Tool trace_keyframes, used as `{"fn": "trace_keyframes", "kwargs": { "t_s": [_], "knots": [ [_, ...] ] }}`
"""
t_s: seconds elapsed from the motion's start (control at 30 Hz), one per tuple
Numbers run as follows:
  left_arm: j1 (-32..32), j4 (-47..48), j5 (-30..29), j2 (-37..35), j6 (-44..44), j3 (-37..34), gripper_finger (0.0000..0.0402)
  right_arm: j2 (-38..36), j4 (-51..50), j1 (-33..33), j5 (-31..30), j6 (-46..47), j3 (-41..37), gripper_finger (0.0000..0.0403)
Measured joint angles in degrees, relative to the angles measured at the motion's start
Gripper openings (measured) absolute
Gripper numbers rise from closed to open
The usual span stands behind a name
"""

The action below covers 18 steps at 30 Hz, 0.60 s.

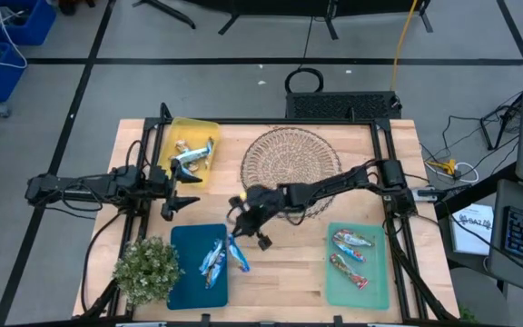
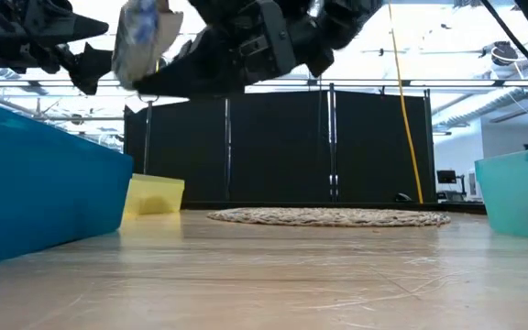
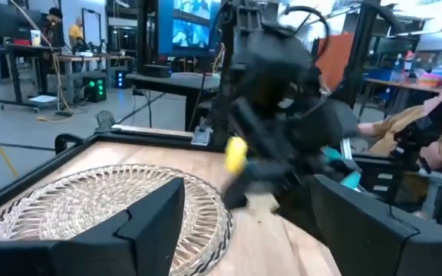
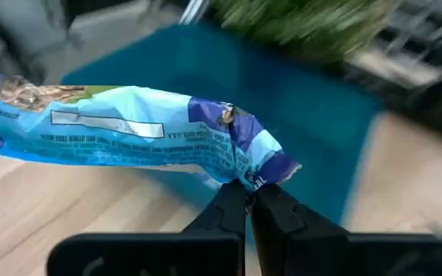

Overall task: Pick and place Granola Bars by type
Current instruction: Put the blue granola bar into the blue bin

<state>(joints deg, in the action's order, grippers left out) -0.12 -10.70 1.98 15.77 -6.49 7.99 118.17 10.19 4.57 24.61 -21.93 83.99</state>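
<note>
Overhead, we see the right gripper (image 1: 243, 238) reaching across the worktop (image 1: 289, 263) from the wicker placemat (image 1: 291, 160) toward the teal-blue bin (image 1: 189, 272), its fingers clenched on a blue granola bar (image 1: 238, 254) hanging at that bin's edge. Two more blue bars (image 1: 212, 262) lie in the bin beside a small potted plant (image 1: 146, 269). A pair of bars (image 1: 192, 157) rests in the yellow bin (image 1: 198, 132), and two red-marked bars (image 1: 350, 254) lie in the green bin (image 1: 379, 282). The left gripper (image 1: 187, 189) waits near the yellow bin, fingers spread.

From worktop level, we see the held bar (image 2: 143, 41) dangling high above the wood.

Through the left wrist camera, we see its parted fingers (image 3: 152, 215) framing the placemat (image 3: 90, 207) and the other arm.

Through the right wrist camera, we see the fingers (image 4: 245, 211) pinching one end of the blue wrapper (image 4: 129, 130) over the bin (image 4: 305, 130).
</note>
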Motion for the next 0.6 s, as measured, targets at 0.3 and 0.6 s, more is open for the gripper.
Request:
{"fn": "trace_keyframes", "kwargs": {
  "t_s": [0.3, 0.6],
  "knots": [
    [-0.02, -11.64, 5.85, 10.27, 3.36, 0.0, 0.0282, -8.2, 39.02, -7.21, 3.79, 13.78, -19.06, 0.0],
    [-2.67, -29.33, -3.19, 26.34, 20.38, 0.0, 0.0282, -9.34, 58.97, -11.86, -11.74, 20.88, -25.69, 0.0]
  ]
}}
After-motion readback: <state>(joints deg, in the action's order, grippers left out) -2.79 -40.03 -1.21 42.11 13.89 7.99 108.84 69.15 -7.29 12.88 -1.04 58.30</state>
